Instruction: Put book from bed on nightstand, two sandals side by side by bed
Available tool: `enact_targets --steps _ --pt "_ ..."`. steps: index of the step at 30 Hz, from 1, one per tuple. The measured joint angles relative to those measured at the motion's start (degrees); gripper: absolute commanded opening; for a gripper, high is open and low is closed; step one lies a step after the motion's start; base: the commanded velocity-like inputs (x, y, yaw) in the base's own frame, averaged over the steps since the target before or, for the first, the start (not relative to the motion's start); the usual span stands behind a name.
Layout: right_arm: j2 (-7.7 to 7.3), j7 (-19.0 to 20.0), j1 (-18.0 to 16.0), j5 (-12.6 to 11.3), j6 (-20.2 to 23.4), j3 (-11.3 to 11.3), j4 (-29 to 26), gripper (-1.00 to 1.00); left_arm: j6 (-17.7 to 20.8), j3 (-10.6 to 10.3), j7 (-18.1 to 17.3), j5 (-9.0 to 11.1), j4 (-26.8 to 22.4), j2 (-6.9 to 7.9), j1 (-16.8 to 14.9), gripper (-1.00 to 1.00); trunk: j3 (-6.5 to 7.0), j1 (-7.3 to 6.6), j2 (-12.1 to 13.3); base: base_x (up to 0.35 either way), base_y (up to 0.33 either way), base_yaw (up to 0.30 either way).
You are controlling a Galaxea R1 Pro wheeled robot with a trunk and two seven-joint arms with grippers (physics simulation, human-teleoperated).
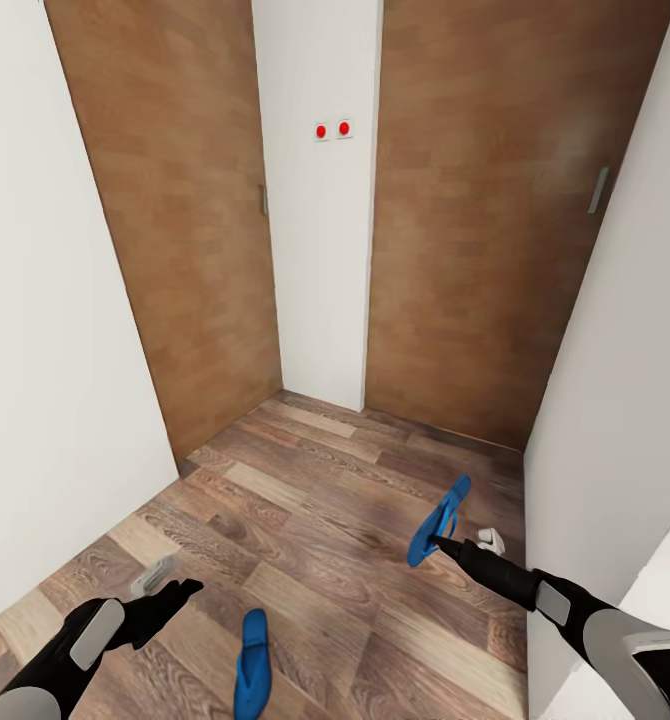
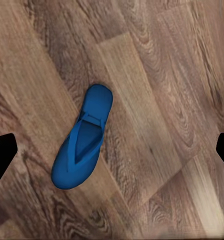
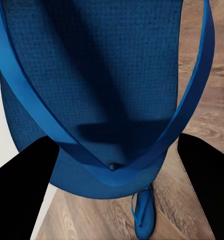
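Note:
One bright blue sandal (image 1: 252,665) lies flat on the wood-plank floor (image 1: 315,520), and the left wrist view looks straight down on this sandal (image 2: 83,139). My left gripper (image 1: 170,583) hovers beside it, open, its fingers (image 2: 1,157) spread wide and holding nothing. My right gripper (image 1: 462,543) is shut on the second sandal (image 1: 440,520), held tilted off the floor. Seen close, that held sandal (image 3: 106,75) sits between the right fingers (image 3: 26,175), with the floor sandal (image 3: 143,216) small below it. The book, bed and nightstand are out of view.
I face a narrow nook with two tall wooden doors (image 1: 185,230) (image 1: 495,220) and a white wall strip (image 1: 320,250) carrying two red buttons (image 1: 333,130). White walls close in at the left (image 1: 45,350) and the right (image 1: 625,420).

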Motion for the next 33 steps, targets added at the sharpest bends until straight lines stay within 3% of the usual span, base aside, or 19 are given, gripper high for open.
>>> enact_targets --steps 19,24,28,33 --pt "0.01 0.0 -0.01 0.0 0.0 -0.17 0.0 -1.0 0.47 -0.23 0.79 -0.08 -0.24 0.08 -0.21 1.0 -0.05 0.0 0.0 0.0 0.0 -0.047" --pt "0.0 0.02 -0.01 0.0 0.04 -0.12 0.0 -1.0 1.03 -0.36 1.32 -0.38 0.11 0.15 -3.62 1.0 -0.05 0.0 0.0 0.0 0.0 0.0" --pt "-0.05 0.07 -0.01 0.0 0.08 -0.07 0.0 -1.0 2.62 -0.43 4.39 -0.75 0.51 -0.13 -6.65 1.0 -0.05 0.0 0.0 0.0 0.0 0.0" --pt "-0.18 0.29 -0.01 -0.06 0.14 -0.08 0.0 -1.0 7.16 -1.15 9.62 -0.99 0.64 -1.98 -10.34 1.0 -0.05 0.0 0.0 0.0 0.0 0.0"
